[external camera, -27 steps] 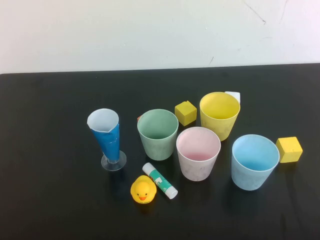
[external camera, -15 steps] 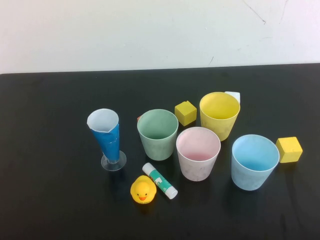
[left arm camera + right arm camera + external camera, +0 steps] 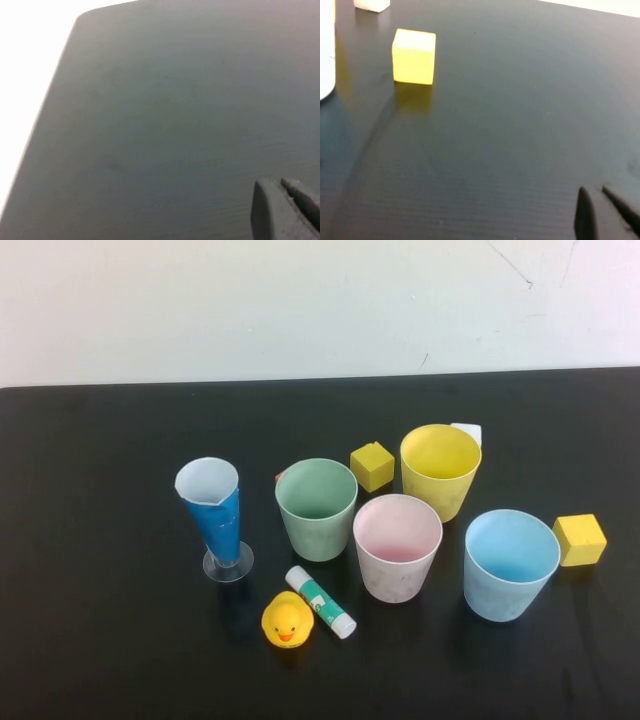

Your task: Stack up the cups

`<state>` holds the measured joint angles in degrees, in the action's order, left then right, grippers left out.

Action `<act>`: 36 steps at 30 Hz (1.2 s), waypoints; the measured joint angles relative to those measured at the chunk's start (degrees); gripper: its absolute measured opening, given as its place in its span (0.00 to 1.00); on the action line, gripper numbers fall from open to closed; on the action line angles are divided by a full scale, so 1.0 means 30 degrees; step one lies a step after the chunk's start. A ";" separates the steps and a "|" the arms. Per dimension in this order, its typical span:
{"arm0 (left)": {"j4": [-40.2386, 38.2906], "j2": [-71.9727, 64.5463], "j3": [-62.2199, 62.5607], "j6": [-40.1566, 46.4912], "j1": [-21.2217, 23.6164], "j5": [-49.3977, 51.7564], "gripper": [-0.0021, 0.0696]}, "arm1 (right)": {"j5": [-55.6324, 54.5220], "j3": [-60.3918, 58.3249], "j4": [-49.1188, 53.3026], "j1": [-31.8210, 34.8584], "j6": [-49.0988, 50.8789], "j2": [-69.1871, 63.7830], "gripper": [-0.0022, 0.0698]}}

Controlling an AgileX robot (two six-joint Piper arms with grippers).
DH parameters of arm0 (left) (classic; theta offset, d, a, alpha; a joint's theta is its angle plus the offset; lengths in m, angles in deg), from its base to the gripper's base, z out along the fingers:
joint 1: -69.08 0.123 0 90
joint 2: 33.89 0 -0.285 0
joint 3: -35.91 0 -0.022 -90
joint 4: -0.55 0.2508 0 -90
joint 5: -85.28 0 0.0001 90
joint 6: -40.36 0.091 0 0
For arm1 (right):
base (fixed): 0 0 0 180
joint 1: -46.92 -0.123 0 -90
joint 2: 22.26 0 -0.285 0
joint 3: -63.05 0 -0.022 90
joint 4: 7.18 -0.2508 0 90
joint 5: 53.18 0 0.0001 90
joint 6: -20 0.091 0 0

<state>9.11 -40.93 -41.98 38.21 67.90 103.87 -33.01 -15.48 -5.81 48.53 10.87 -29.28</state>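
Four cups stand upright and apart on the black table [image 3: 100, 640]: green [image 3: 316, 508], pink [image 3: 397, 547], yellow [image 3: 440, 470] and light blue [image 3: 510, 565]. None is inside another. Neither gripper shows in the high view. My left gripper [image 3: 280, 184] shows only in the left wrist view, over bare table, its fingers together and empty. My right gripper [image 3: 592, 191] shows only in the right wrist view, low over bare table, its fingertips close together and empty. A pale cup wall [image 3: 326, 50] shows at the edge of that view.
A tall blue cone glass [image 3: 215, 515] stands left of the green cup. A rubber duck [image 3: 287, 620] and a glue stick [image 3: 320, 601] lie in front. Two yellow cubes [image 3: 372, 466] [image 3: 579, 539] and a white block [image 3: 467, 430] sit among the cups.
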 joint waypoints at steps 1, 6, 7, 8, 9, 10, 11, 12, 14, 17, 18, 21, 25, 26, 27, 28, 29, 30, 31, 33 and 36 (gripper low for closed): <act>0.0533 0.0000 -0.0034 0.0000 0.0000 0.0000 0.03 | 0.0000 0.0000 0.0008 0.0000 0.0000 0.0000 0.03; 0.1245 0.0000 -0.0043 0.0000 0.0000 0.0000 0.03 | -0.0022 0.0000 0.0008 0.0000 0.0000 0.0000 0.03; 0.1333 0.0000 -0.0043 0.0000 0.0000 0.0000 0.03 | -0.0022 0.0000 0.0008 0.0000 0.0000 0.0000 0.03; 0.1335 0.0000 -0.0043 0.0000 0.0000 0.0000 0.03 | -0.0022 0.0000 -0.0039 0.0000 0.0000 0.0000 0.03; 0.1366 0.0000 -0.0043 0.0000 0.0000 0.0000 0.03 | -0.0022 0.0000 -0.0082 0.0000 0.0000 0.0000 0.03; 0.1378 0.0000 -0.0043 0.0000 -0.0012 -0.0013 0.03 | -0.0022 0.0000 -0.0111 0.0000 0.0000 0.0000 0.03; 0.1412 0.0000 -0.0043 0.0000 -0.0012 -0.0013 0.03 | -0.0022 0.0000 -0.0111 0.0000 0.0000 0.0000 0.03; 0.1412 0.0000 -0.0043 0.0000 -0.0012 -0.0013 0.03 | -0.0022 0.0000 -0.0121 0.0000 0.0000 0.0000 0.03; 0.1457 0.0000 -0.0043 0.0000 -0.0012 -0.0013 0.03 | -0.0022 0.0000 -0.0203 0.0000 0.0000 0.0000 0.03; 0.1457 0.0000 -0.0043 0.0000 -0.0012 -0.0044 0.03 | -0.0117 0.0000 -0.1308 0.0000 -0.0009 0.0000 0.03; 0.1498 0.0000 -0.0057 0.0000 -0.0012 -0.0144 0.03 | -0.0219 0.0000 -0.2096 0.0000 -0.0009 0.0000 0.03; 0.0355 0.0000 -0.0179 -0.0891 -0.0012 -0.1376 0.03 | -0.0571 -0.0080 -0.5863 0.0000 0.0303 0.0000 0.03; -0.6157 0.0000 -0.0179 -0.5635 -0.0012 -0.4847 0.03 | -0.0902 -0.0080 -1.3392 0.0000 0.1446 0.0000 0.03; -0.7915 0.0000 -0.0179 -0.6946 -0.0012 -0.5702 0.03 | -0.1008 -0.0080 -1.5142 0.0000 0.1656 0.0000 0.03; -0.9413 0.0000 -0.0179 -0.7932 -0.0012 -0.6433 0.03 | -0.1173 -0.0080 -1.6241 0.0000 0.1746 0.0000 0.03; -1.0395 0.0000 -0.0179 -0.8573 -0.0012 -0.6906 0.03 | -0.1429 -0.0080 -1.7171 0.0000 0.1855 0.0000 0.03; -1.1322 0.0000 -0.0179 -0.8841 -0.0012 -0.7353 0.03 | -0.1696 -0.0080 -1.7722 0.0000 0.1893 0.0000 0.03; -1.1909 0.0000 -0.0179 -0.8885 -0.0012 -0.7624 0.03 | -0.1894 -0.0080 -1.7931 0.0000 0.1852 0.0000 0.03; -1.2261 0.0000 -0.0179 -0.8885 -0.0012 -0.7715 0.03 | -0.2159 -0.0080 -1.7983 0.0000 0.1654 0.0000 0.03; -1.2716 0.0000 -0.0179 -0.8641 -0.0012 -0.7790 0.03 | -0.2392 -0.0080 -1.7983 0.0000 0.0813 0.0000 0.03; -1.3284 0.0000 -0.0179 -0.8742 -0.0012 -0.7836 0.03 | -0.2304 -0.0080 -1.7983 0.0000 -0.0337 0.0000 0.03</act>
<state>-30.74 -40.93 -42.52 11.99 67.86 80.36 -39.92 -15.72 -59.76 48.53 9.86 -29.28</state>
